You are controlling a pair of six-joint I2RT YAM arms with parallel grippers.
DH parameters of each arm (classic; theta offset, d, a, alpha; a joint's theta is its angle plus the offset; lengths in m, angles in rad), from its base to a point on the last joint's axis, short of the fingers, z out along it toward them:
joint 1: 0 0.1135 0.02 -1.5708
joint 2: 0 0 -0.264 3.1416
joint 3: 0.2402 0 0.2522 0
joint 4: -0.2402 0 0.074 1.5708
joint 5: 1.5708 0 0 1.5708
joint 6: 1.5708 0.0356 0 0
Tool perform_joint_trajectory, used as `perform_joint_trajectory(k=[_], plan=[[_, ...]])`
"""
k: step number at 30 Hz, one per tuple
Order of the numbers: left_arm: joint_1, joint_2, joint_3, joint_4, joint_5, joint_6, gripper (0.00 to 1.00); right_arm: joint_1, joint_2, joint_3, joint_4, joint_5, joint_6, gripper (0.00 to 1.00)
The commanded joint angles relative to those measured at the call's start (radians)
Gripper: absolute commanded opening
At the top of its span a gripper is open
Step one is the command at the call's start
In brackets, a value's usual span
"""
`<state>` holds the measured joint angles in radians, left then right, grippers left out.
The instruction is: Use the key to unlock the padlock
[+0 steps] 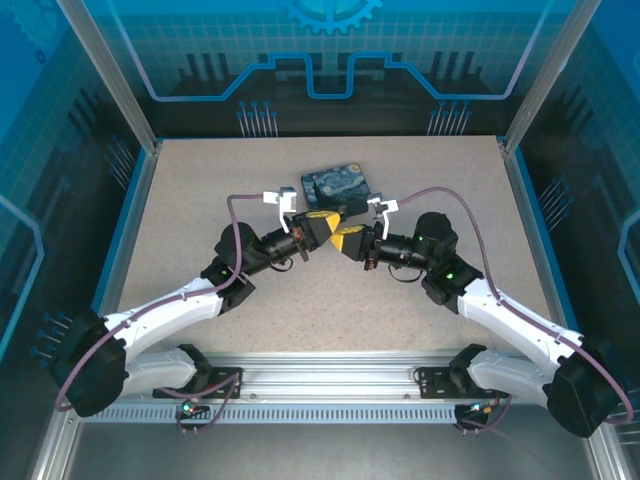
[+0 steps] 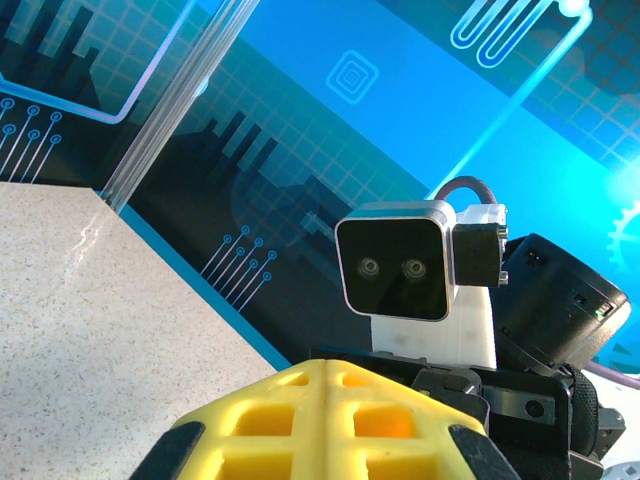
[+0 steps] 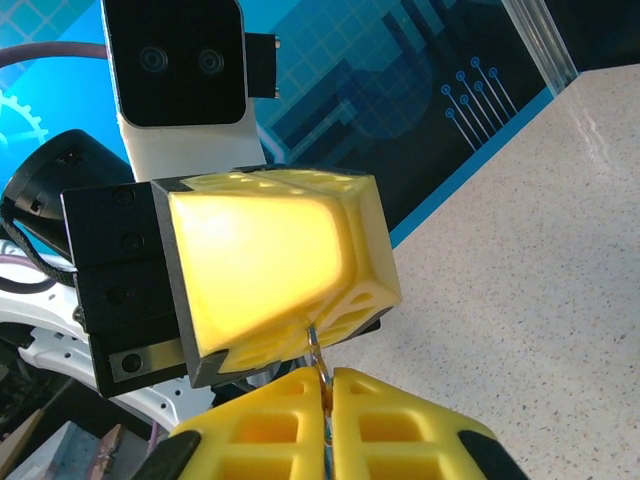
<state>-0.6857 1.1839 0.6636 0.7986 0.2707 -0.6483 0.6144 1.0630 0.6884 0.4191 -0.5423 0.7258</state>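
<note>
Both arms angled inward, tips meeting. The left yellow-fingered claw (image 1: pixel 325 226) was closed tight; the right yellow-fingered claw (image 3: pixel 326 378) pinched a thin silvery metal sliver (image 3: pixel 315 340).

Both my arms reach inward over mid-table, elbows out, wrists angled toward each other; left gripper (image 1: pixel 320 228) and right gripper (image 1: pixel 347 240) meet tip to tip, each with yellow fingers (image 3: pixel 400 440) pressed together

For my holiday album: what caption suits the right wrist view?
Yellow right tool shut on a thin silvery metal sliver, probably the key, reaching the shut yellow left tool.
</note>
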Motion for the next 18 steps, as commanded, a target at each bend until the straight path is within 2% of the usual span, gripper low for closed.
perform_joint_trajectory(k=[1,3,6,10,18], plan=[[-0.007,0.0,0.009,0.034,0.006,0.004,0.08,0.007,-0.012,0.015,-0.002,-0.001,-0.005,0.02],[-0.006,-0.001,0.008,0.032,0.008,0.007,0.21,0.007,-0.016,0.019,-0.014,0.005,-0.011,0.0],[-0.004,-0.011,0.011,0.012,0.009,0.022,0.3,0.005,-0.028,0.022,-0.061,0.029,-0.033,0.0],[0.004,-0.059,0.016,-0.104,-0.032,0.079,0.5,-0.001,-0.056,0.019,-0.168,0.083,-0.078,0.0],[0.098,-0.114,0.068,-0.478,-0.145,0.186,0.67,-0.027,-0.14,0.021,-0.505,0.308,-0.182,0.0]])
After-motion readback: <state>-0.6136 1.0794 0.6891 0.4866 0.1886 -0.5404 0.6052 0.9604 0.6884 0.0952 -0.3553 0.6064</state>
